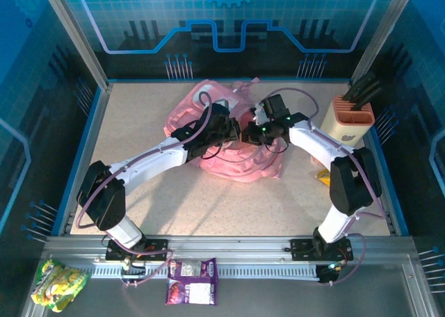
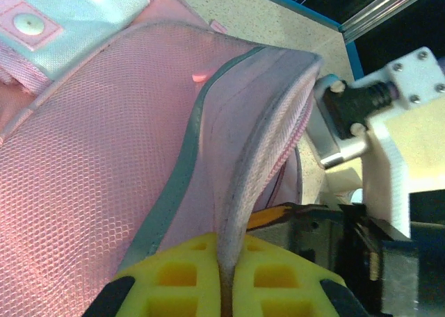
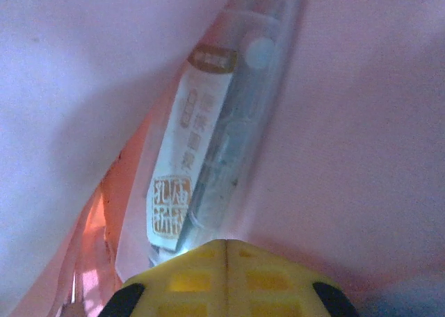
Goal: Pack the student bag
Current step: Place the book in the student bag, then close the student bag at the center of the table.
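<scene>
The student bag (image 1: pixel 240 165), soft and pink, lies crumpled at the middle back of the table. My left gripper (image 1: pixel 224 127) is shut on it. In the left wrist view its yellow pads (image 2: pixel 188 275) pinch the pale rim of the bag's opening (image 2: pixel 261 157) and hold it up. My right gripper (image 1: pixel 252 131) reaches into that opening from the right. Inside the student bag (image 3: pixel 361 136) its pads (image 3: pixel 188 282) are pressed together with nothing between them. A clear pen packet (image 3: pixel 208 143) with a white label lies just ahead of the tips.
A cream and orange pen holder (image 1: pixel 349 119) with dark pens stands at the back right. A small yellow item (image 1: pixel 324 176) lies by the right arm. Two snack packets (image 1: pixel 59 283) (image 1: pixel 192 281) rest on the front rail. The right arm's wrist (image 2: pixel 396 143) is close beside my left gripper.
</scene>
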Controlling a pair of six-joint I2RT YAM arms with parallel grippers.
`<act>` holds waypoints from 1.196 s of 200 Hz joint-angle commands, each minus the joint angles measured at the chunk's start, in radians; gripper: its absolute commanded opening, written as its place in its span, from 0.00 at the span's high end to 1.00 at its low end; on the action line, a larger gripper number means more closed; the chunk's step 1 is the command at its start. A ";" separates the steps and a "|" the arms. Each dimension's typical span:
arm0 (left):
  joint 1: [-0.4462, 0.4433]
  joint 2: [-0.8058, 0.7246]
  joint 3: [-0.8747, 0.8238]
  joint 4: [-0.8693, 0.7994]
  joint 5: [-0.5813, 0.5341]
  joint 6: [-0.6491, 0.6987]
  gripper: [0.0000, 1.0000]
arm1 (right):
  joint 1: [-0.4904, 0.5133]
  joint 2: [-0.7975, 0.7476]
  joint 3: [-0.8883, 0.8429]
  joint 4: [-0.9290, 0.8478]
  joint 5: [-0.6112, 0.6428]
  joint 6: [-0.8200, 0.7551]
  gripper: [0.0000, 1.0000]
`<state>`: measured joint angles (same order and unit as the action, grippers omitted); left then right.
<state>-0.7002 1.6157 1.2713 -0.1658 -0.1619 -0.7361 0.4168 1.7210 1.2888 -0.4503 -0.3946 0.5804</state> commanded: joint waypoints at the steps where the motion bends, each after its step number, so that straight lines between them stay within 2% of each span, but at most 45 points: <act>1: -0.003 -0.039 0.018 0.093 0.045 -0.050 1.00 | 0.034 0.046 0.065 0.031 -0.059 0.012 0.93; 18: -0.002 -0.041 0.014 0.090 0.036 -0.054 1.00 | 0.035 0.061 0.088 0.065 -0.100 0.034 0.90; 28: -0.002 -0.043 0.014 0.083 0.030 -0.051 1.00 | 0.029 0.054 0.070 0.095 -0.113 0.056 0.85; 41: -0.003 -0.045 0.014 0.077 0.027 -0.049 1.00 | 0.013 0.032 0.022 0.136 -0.123 0.077 0.85; 79: -0.003 -0.022 0.019 0.065 0.050 -0.057 1.00 | -0.030 -0.110 -0.081 0.093 -0.045 0.024 0.83; 94: -0.002 -0.011 0.021 0.066 0.100 -0.064 0.84 | -0.052 -0.180 -0.129 0.062 -0.003 0.010 0.81; 109: -0.001 -0.028 0.011 0.058 0.152 -0.075 0.73 | -0.067 -0.236 -0.156 0.002 0.049 -0.024 0.78; 127: 0.000 -0.106 -0.073 0.109 0.168 -0.099 0.50 | -0.070 -0.292 -0.183 -0.053 0.105 -0.057 0.77; 144: 0.007 -0.190 -0.180 0.135 0.145 -0.151 0.42 | -0.065 -0.328 -0.204 -0.078 0.115 -0.069 0.76; 187: 0.068 -0.314 -0.453 0.221 0.106 -0.381 0.35 | 0.018 -0.362 -0.225 -0.117 0.218 -0.088 0.67; 219: 0.096 -0.253 -0.522 0.359 0.131 -0.511 0.34 | 0.087 -0.356 -0.237 -0.106 0.269 -0.078 0.61; 239: 0.111 -0.185 -0.503 0.415 0.159 -0.543 0.40 | 0.119 -0.352 -0.235 -0.106 0.299 -0.075 0.58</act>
<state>-0.6041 1.3746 0.7551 0.1066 -0.0360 -1.1778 0.5022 1.3800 1.0573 -0.5358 -0.1577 0.5110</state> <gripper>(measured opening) 0.624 0.407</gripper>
